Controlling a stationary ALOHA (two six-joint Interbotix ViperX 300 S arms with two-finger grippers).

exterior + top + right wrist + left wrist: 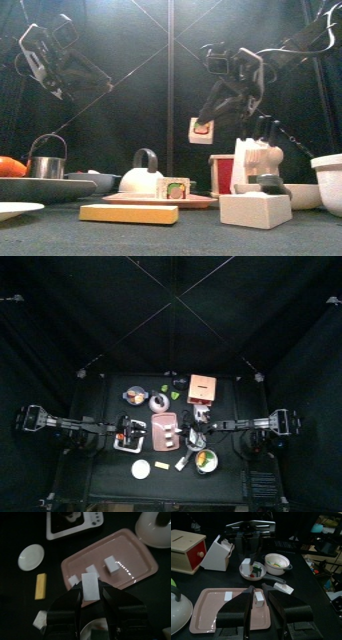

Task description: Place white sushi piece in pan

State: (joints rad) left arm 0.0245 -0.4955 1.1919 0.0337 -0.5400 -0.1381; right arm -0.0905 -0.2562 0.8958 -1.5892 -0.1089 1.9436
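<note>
My right gripper (89,594) is shut on a white sushi piece (89,587) and holds it in the air; in the front view the piece (201,128) hangs well above the table. The small white pan (254,571) sits just past the pink tray (211,609) and has some food in it. Its rim may show under the right jaws in the right wrist view, but I cannot tell. More white pieces (110,563) lie on the tray (133,547). My left gripper (260,612) is open and empty, high over the tray's near end.
A white knife block (218,554), a wooden box with a red side (188,549) and a white pot (278,562) stand around the pan. A white plate (31,556), a yellow bar (41,586), a toy stove and a white kettle (157,527) ring the tray.
</note>
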